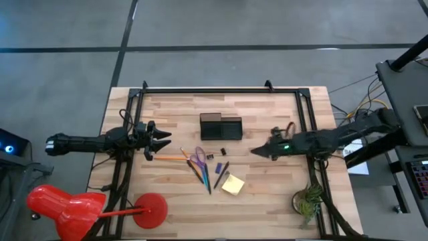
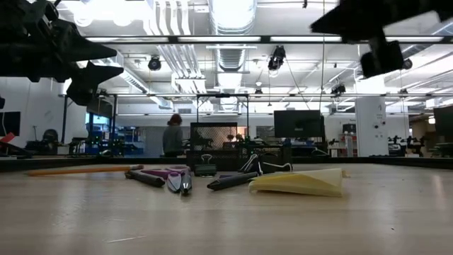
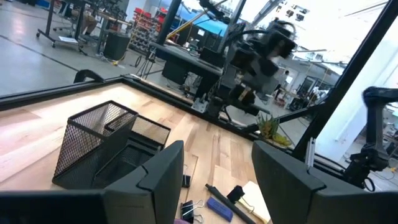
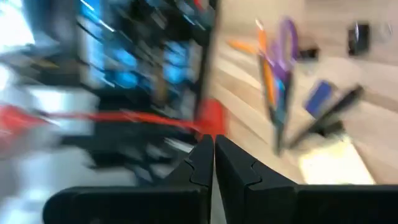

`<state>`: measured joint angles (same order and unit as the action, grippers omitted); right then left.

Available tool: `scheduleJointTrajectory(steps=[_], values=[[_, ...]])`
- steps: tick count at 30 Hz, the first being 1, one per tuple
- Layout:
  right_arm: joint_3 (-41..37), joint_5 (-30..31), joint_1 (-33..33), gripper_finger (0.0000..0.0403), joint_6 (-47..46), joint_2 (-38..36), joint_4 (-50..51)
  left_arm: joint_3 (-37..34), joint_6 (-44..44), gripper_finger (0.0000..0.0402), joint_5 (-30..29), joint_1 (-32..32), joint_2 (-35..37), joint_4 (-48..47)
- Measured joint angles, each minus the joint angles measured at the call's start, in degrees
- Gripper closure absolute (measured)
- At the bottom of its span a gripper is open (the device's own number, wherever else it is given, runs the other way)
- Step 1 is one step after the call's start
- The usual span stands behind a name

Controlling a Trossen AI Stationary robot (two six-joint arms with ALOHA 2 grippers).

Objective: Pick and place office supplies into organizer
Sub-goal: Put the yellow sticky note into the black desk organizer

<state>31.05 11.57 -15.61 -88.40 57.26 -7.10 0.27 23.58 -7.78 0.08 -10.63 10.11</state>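
Left gripper point(image 1: 162, 142) hovering spread, empty, beside orange pencil point(image 1: 168, 158); right gripper point(image 1: 254, 151) hanging clenched, empty, above table point(image 1: 267, 201) near mesh organizer point(image 1: 221, 126).

Left hand point(image 3: 214, 180) fingers spread, empty; mesh organizer point(image 3: 106, 146) beyond; binder clip point(image 3: 189, 207), blue eraser point(image 3: 219, 208) between fingers.

High view looks straight down on the table point(image 1: 281, 194); low view sits level at tabletop; wrist views look past their claws; all share the supplies.

no readable text, labels or numbers
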Motion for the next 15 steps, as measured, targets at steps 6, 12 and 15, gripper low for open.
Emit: scheduleJointTrajectory(steps=[6,12,15], values=[[11.21,-7.37,-5.85,0.0394,-10.4,17.54,22.67,0.0,0.01,0.0226,-0.01,0.0,-0.01,0.0],[19.03,-1.85,-17.06,0.0384,-27.37,31.24,20.3,0.0,0.0,0.0226,-0.02,0.01,-0.1,-0.03],[24.54,2.68,-20.96,0.0351,-37.86,37.26,23.69,0.0,-0.01,0.0226,-0.01,0.01,-0.13,0.13]])
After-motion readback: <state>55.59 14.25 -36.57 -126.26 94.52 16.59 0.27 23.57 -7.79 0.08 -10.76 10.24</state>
